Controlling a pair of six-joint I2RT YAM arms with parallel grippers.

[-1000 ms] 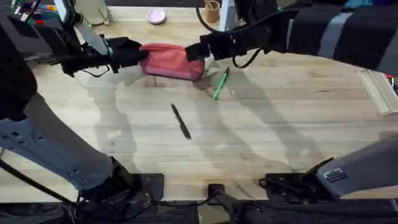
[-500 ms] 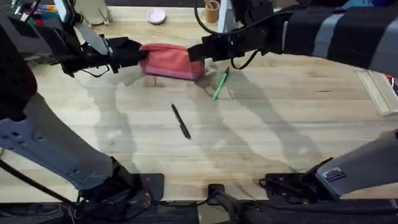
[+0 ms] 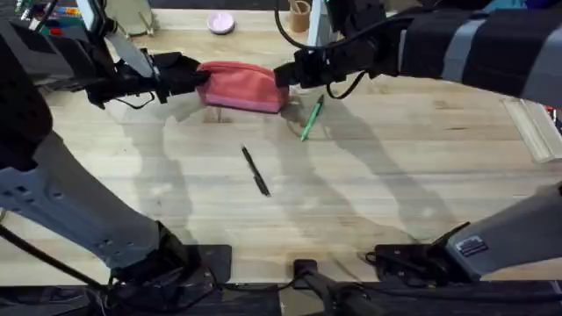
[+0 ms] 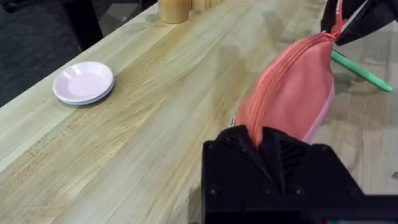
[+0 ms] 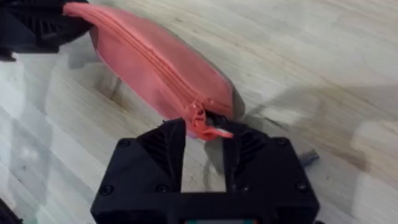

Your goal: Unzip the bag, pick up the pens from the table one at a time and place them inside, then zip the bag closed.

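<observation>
- Vs 1 s ago: right gripper point(image 3: 283, 75) still at the bag's right end, jaws now closing. Bag looks about the same length and shape.
- Left gripper point(image 3: 200, 77) same spot across all three overhead frames, anchoring the bag's left end.
- Left wrist view: fingers closed on bag fabric point(image 4: 292, 93), end of pouch pinched between them.
- Right wrist view: jaws around the zipper end, slider and pull tab point(image 5: 202, 121) sitting in a narrow gap. Jaws still closing, no grip on the tab yet; actual contact hard to confirm.
- Zipper point(image 5: 149, 59) reads closed along the whole visible length. No lining showing.
- Judgement: slider at the right end, so pulling outward only takes up slack; opening likely needs travel back toward the left gripper. Unzip step not yet achieved.
- Green pen point(image 3: 311, 118) on table point(image 3: 395, 175), just beside the bag's right end, under the right arm. Unmoved.
- Black pen point(image 3: 255, 170) nearer the bases, well apart from bag. Unmoved.
- Risk: tab slipping out of the jaws; bag dragging toward the green pen.
- Surface: pale plank top, visible grain, arm shadows across the middle.
- Room: pink dish point(image 4: 83, 82) at the far edge, wooden cup point(image 3: 299, 15) near it, pale slatted piece point(image 3: 536, 127) at right edge.
</observation>
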